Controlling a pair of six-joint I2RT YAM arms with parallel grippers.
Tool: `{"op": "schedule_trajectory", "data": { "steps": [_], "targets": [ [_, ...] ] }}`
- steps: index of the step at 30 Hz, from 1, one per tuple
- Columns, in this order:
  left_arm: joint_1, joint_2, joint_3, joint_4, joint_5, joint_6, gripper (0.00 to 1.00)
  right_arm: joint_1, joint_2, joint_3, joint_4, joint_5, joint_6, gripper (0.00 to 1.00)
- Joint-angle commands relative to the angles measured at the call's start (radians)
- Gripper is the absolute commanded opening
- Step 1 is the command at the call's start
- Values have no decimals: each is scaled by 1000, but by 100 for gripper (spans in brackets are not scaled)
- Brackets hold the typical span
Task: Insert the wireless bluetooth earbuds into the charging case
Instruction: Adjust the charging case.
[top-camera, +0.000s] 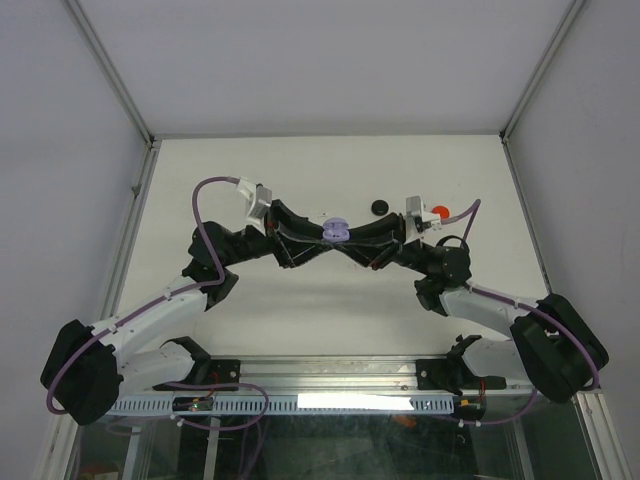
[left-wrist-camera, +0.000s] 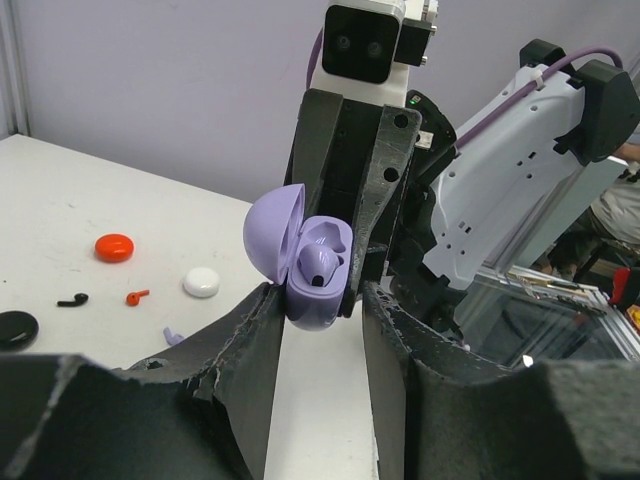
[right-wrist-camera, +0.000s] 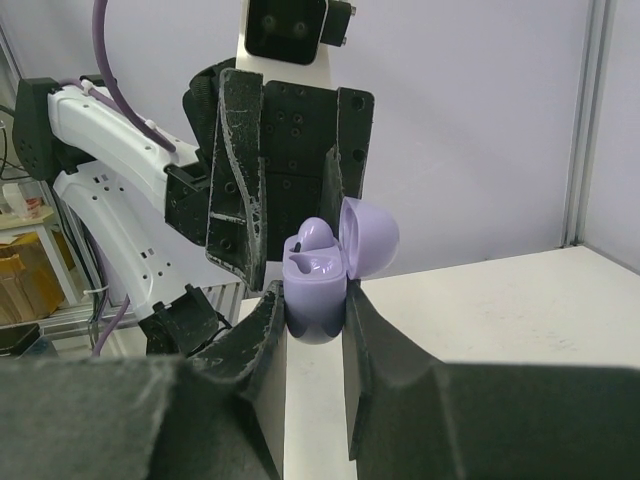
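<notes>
The lavender charging case (top-camera: 336, 230) is held open above the table's middle, lid hinged back. My right gripper (right-wrist-camera: 315, 300) is shut on its base (right-wrist-camera: 314, 290). One lavender earbud (left-wrist-camera: 320, 262) sits in one socket and also shows in the right wrist view (right-wrist-camera: 315, 236); the other socket is bare. My left gripper (left-wrist-camera: 318, 300) is open, its tips on either side of the case from the opposite side, one finger (left-wrist-camera: 250, 320) touching the lid's hinge. On the table lie a second lavender earbud (left-wrist-camera: 172, 337), a black earbud (left-wrist-camera: 72, 299) and a red earbud (left-wrist-camera: 137, 296).
A red round case (left-wrist-camera: 113, 247), a white round case (left-wrist-camera: 201, 283) and a black round case (left-wrist-camera: 12, 328) lie on the white table behind the grippers. The black case (top-camera: 380, 207) and red case (top-camera: 438, 212) also show from above. Walls enclose the table.
</notes>
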Motion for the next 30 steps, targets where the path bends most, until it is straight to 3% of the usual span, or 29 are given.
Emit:
{"op": "schedule_trajectory", "data": {
  "steps": [1, 7, 11, 16, 23, 30],
  "targets": [
    [-5, 9, -4, 86, 19, -17, 38, 4, 7, 45, 115, -10, 31, 0],
    [-8, 19, -6, 111, 21, -28, 32, 4, 23, 54, 135, -31, 52, 0],
    [-7, 14, -8, 114, 20, -28, 18, 5, 30, 52, 139, -40, 55, 0],
    [-8, -11, -22, 85, 1, -3, 1, 2, 19, 37, 132, -49, 42, 8],
    [-6, -66, -32, 21, -34, 43, 0, -13, -36, 33, 42, -74, 11, 26],
    [-8, -93, -40, -16, -40, 66, 0, -30, -85, 33, -29, -84, -2, 35]
  ]
}}
